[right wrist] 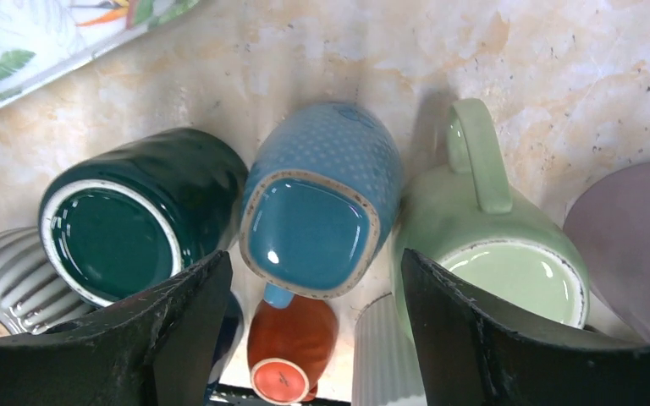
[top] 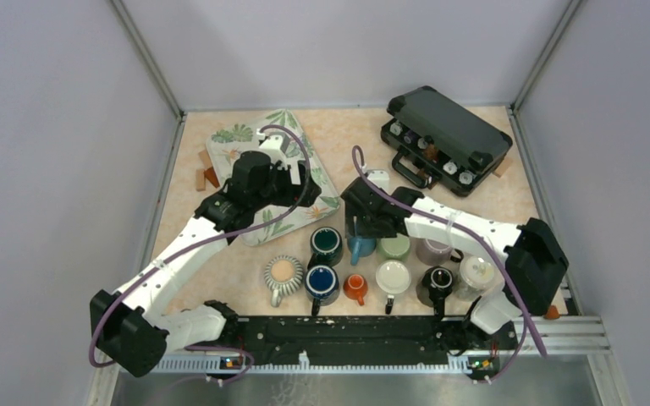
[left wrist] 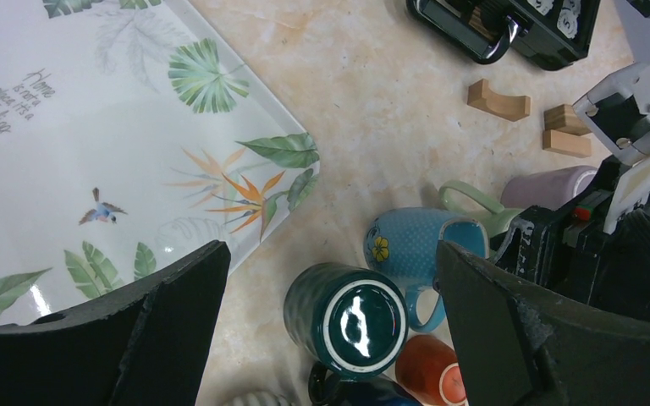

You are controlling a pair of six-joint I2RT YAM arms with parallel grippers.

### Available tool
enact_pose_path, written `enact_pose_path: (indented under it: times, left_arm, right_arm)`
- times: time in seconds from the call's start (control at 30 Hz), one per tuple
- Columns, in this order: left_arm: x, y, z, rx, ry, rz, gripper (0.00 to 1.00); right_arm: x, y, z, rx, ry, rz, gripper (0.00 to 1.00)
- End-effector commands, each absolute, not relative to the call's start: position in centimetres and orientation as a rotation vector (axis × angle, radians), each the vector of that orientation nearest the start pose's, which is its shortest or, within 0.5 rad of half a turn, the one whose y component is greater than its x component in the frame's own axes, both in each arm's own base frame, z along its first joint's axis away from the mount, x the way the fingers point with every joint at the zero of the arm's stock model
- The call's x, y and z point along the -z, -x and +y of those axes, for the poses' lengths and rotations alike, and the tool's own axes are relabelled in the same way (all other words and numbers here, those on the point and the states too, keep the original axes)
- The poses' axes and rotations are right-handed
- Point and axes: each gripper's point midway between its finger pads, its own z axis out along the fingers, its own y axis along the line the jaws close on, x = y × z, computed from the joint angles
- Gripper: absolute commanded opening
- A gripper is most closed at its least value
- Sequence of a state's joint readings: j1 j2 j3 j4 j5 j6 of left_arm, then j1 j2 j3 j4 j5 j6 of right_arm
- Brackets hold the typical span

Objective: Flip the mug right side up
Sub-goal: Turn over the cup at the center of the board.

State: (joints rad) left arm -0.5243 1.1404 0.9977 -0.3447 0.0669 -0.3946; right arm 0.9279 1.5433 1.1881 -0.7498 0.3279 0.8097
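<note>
My left hand [left wrist: 330,254] hangs wide open and empty over the tabletop [left wrist: 389,110], by the corner of the leaf-print tray [left wrist: 93,127]. Further right, my right hand [right wrist: 315,258] straddles the blue mug [right wrist: 322,169] with its fingers apart, and I see no grip on it. That mug stands bottom up between a dark green mug [right wrist: 127,211] and a pale green mug [right wrist: 499,254].

A robot lab cell: grey panel walls [top: 51,127] enclose a tabletop [top: 347,135] edged by an aluminium rail [top: 575,334].
</note>
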Motion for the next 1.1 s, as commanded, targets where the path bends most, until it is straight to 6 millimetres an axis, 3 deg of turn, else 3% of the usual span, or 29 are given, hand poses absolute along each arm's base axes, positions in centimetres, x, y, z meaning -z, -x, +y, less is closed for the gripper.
enact_pose_path:
  times: [0.0,0.47,0.77,0.97,1.07]
  left_arm:
    - [-23.9,-29.9,-20.7,0.664,-0.175,2.066,0.98]
    - [-23.5,-29.9,-20.8,0.679,-0.171,2.076,0.98]
    - [-23.1,-29.9,-20.9,0.69,-0.162,2.084,0.98]
    - [-22.9,-29.8,-21.2,0.709,-0.158,2.093,0.98]
    - [-22.9,-29.7,-21.3,0.72,-0.157,2.096,0.98]
  right_arm:
    - [-13.0,-24.5,27.8,-0.206,0.049,2.532,0.73]
    - [-11.9,-26.1,27.2,-0.098,0.122,2.539,0.61]
    - [-12.0,-30.4,25.3,-0.081,0.132,2.483,0.58]
    - [-12.2,-31.3,25.8,-0.082,0.157,2.49,0.85]
    - [-12.1,-31.1,25.5,-0.066,0.133,2.511,0.92]
